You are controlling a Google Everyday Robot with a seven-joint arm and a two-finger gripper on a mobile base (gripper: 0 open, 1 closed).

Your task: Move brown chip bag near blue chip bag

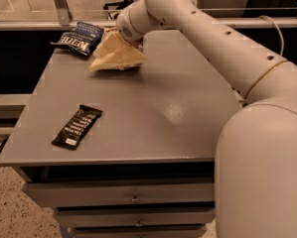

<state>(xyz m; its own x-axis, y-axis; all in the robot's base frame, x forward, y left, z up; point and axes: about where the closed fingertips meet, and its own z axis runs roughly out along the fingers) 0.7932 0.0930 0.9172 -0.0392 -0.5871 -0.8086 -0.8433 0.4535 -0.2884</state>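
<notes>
The brown bag (pixel 115 57) sits tilted at the table's (pixel 153 108) far left, just beside the blue bag (pixel 78 37), its top at the gripper (pixel 122 33), whose hold I cannot tell, so a further push could shove the blue bag off the edge.

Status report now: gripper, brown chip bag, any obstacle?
Gripper at far edge of table, on brown chip bag. Bag tilted, close beside blue chip bag. Black snack bar near front, out of the way.
</notes>
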